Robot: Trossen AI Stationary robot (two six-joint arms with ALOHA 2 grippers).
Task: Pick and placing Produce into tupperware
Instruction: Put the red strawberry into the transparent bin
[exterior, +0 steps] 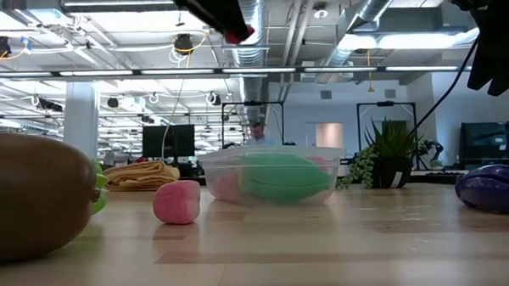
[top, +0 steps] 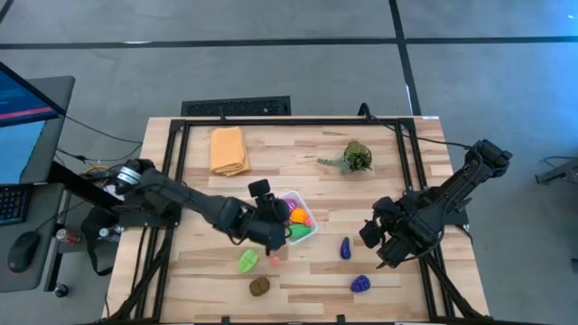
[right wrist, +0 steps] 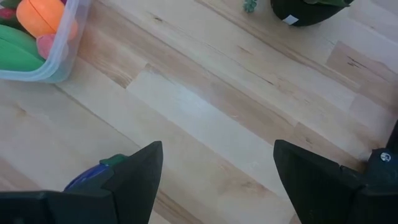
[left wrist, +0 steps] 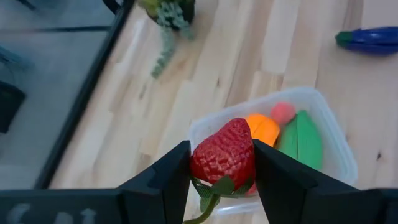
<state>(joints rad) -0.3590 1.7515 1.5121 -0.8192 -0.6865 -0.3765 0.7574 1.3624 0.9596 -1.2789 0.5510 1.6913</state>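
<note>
Right now my left gripper (left wrist: 222, 169) is clamped on a red toy strawberry (left wrist: 224, 154), holding it high above the clear tupperware (left wrist: 341, 163). From the left wrist camera I can see what already lies inside — an orange piece (left wrist: 263, 129), a pink piece (left wrist: 283, 112) and a green leaf-shaped piece (left wrist: 300, 139).

From overhead the strawberry is hidden under the gripper (top: 267, 223), but that view gives me the scattered produce: a green piece (top: 247, 262), a small pink piece (top: 275, 261) and a brown one (top: 259, 286) in front of the container (top: 291, 194), plus a blue-purple eggplant (top: 345, 248) and what looks like a purple grape cluster (top: 360, 283) nearer my right gripper (top: 386, 246).

That right gripper (right wrist: 217, 180) hangs over bare wood with its fingers spread wide, the eggplant (right wrist: 90, 177) just beside one finger. A folded orange-yellow cloth (top: 228, 150) and a plant sprig (top: 352, 158) sit toward the far edge.
</note>
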